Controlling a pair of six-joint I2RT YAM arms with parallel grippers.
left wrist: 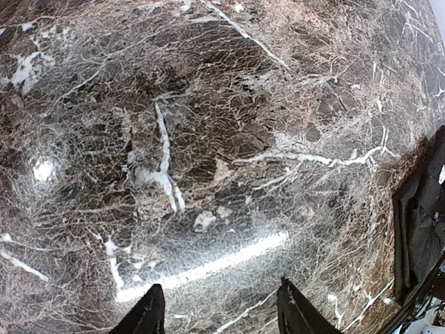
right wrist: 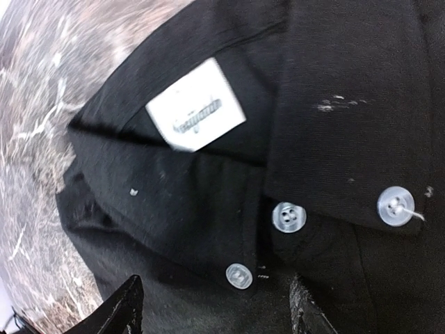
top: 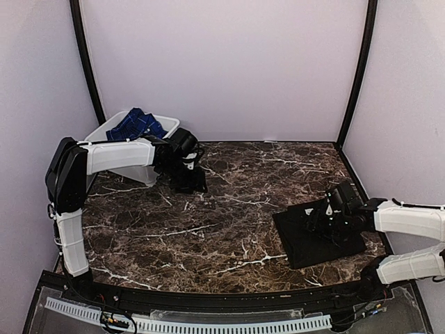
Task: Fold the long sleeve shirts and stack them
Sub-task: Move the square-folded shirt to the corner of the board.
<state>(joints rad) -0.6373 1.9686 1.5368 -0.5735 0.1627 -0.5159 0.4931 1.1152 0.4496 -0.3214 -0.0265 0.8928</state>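
Right gripper (right wrist: 219, 314): jaws apart, nothing between them. It is poised over the collar of the black button-up shirt (right wrist: 174, 202); I cannot tell whether the fingertips touch the cloth. Directly ahead of the fingers are three small white buttons (right wrist: 288, 216) along the placket and collar point, and further out the white neck label (right wrist: 197, 106), print blurred and unreadable.

In the overhead view this shirt is a folded, roughly square dark pad lying flat on the marble table (top: 229, 209), front right, with the right gripper above its far half.

Left gripper (left wrist: 221, 316): jaws apart, empty, over bare marble. The edge of the black shirt shows at the right margin of its wrist view, well apart from the fingers.

Container: white plastic tub (top: 167, 117), back left corner, tilted against the wall, just behind the left arm. Contents: dark blue checked shirt (top: 139, 125), bunched, unfolded, poking above the tub's rim. Nothing else is visible in it.
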